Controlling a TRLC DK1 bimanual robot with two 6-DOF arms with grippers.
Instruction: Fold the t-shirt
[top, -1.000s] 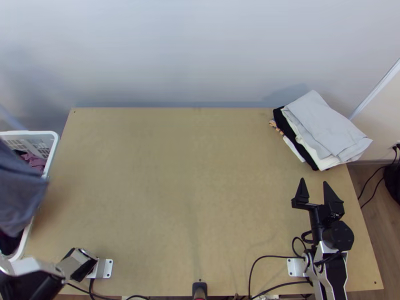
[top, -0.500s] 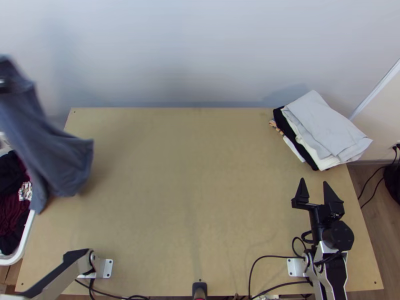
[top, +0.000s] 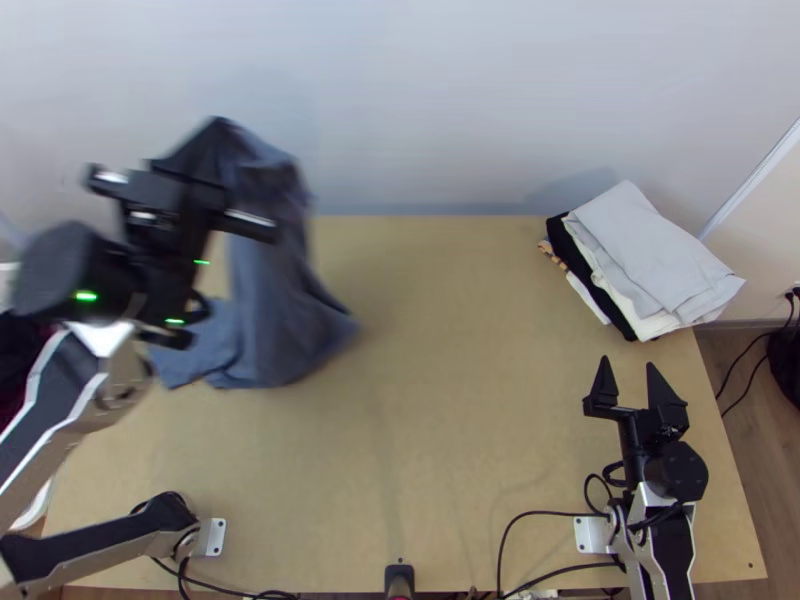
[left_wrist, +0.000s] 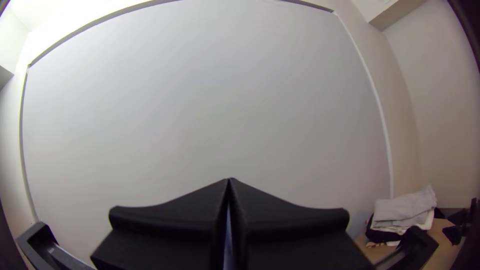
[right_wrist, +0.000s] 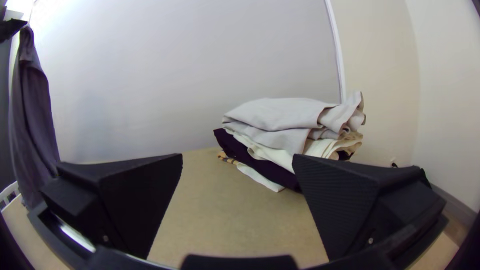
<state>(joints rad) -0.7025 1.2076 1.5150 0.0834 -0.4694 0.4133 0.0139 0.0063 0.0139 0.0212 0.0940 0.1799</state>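
The tips of the left gripper are pressed together, and the top of the blue-grey t-shirt is pinched between them. The t-shirt is held up over the left part of the table, bunched at the grip and hanging down in long, loose folds. Whether the wood is touched by its lowest part cannot be told.

The table is made of light, flat wood. By its left side a white basket is seen, with dark red and black clothes in it. At the far right corner a pile of folded clothes is stacked a bit crookedly, with light grey on top and white and black under it. Near that pile, the right gripper is held with its two fingers spread wide apart.

Behind the table a big, pale wall is seen, edged on the right by a thin white strip. To the right, black cords are seen above a brown wooden floor
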